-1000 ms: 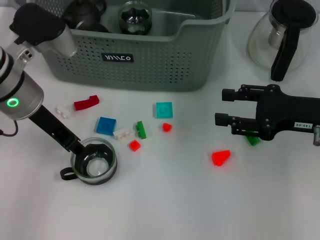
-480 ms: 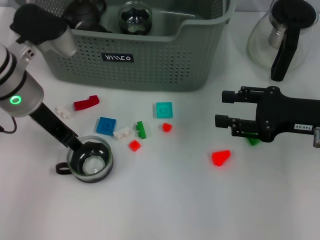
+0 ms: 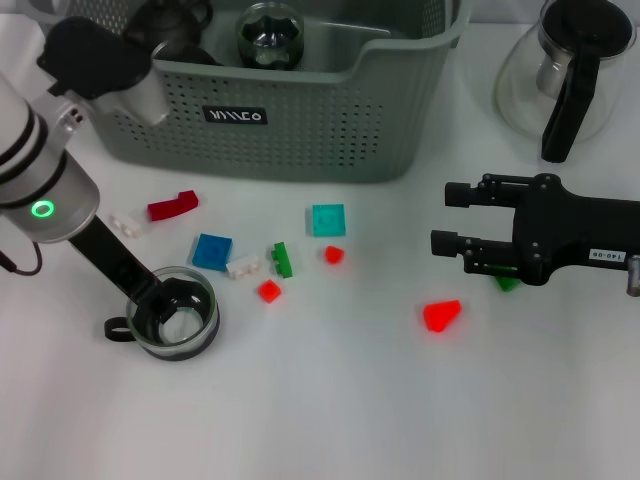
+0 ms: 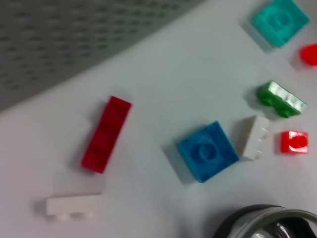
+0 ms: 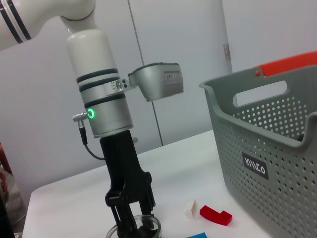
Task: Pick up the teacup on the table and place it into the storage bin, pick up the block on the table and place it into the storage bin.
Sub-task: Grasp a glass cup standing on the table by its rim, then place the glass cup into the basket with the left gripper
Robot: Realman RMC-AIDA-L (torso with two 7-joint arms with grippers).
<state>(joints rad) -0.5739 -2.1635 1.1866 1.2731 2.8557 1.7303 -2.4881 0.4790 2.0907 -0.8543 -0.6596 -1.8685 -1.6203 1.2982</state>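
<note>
The teacup (image 3: 183, 326), clear glass with a dark rim and a handle pointing left, is at the front left of the table. My left gripper (image 3: 160, 304) reaches down onto its rim and is partly open, which also shows in the right wrist view (image 5: 132, 221). Several blocks lie in front of the storage bin (image 3: 300, 125): a dark red block (image 3: 172, 206), a blue block (image 3: 211, 251), a teal block (image 3: 328, 219) and a red wedge (image 3: 441, 315). My right gripper (image 3: 452, 215) hovers open at the right, with nothing between its fingers.
A glass carafe (image 3: 565, 75) with a black handle stands at the back right. A dark teapot (image 3: 168, 25) and a glass piece (image 3: 270, 35) sit inside the bin. A green block (image 3: 506, 283) lies partly under the right gripper. Small white, green and red blocks lie beside the blue one.
The teacup has shifted a little to the left and away. The right arm has not moved.
</note>
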